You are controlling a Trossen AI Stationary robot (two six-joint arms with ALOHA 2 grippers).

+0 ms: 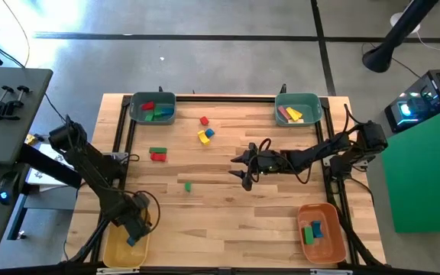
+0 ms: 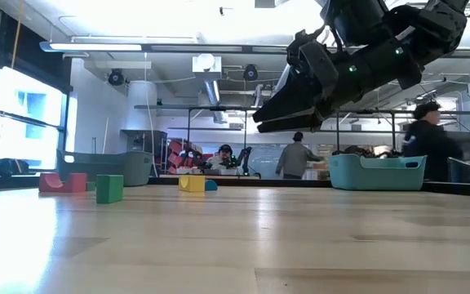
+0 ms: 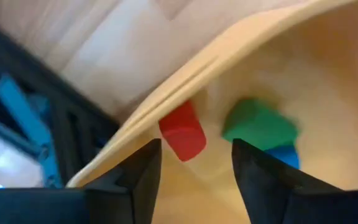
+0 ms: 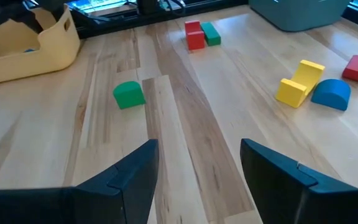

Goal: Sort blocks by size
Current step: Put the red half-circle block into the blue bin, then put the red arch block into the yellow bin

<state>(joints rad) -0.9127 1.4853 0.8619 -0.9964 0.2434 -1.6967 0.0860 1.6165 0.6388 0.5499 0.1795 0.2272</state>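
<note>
My left gripper (image 1: 136, 229) points down into the yellow bin (image 1: 111, 256) at the near left corner, open. Below its fingers in the left wrist view, a red block (image 3: 182, 138), a green block (image 3: 257, 124) and a blue block (image 3: 283, 155) show inside the bin, blurred. The red one shows in the gap between the fingers, and I cannot tell whether it rests on the bin floor. My right gripper (image 1: 243, 164) hovers open over the table's middle, holding nothing. Ahead of it a small green half-round block rests on the wood.
A red and green pair (image 1: 157, 154) lies left of centre. A red block (image 1: 204, 120), a yellow block (image 4: 298, 84) and a blue block (image 4: 331, 93) lie farther back. Teal bins (image 1: 136, 114) (image 1: 312, 103) with blocks stand at the far corners. An orange bin (image 1: 334, 244) stands near right.
</note>
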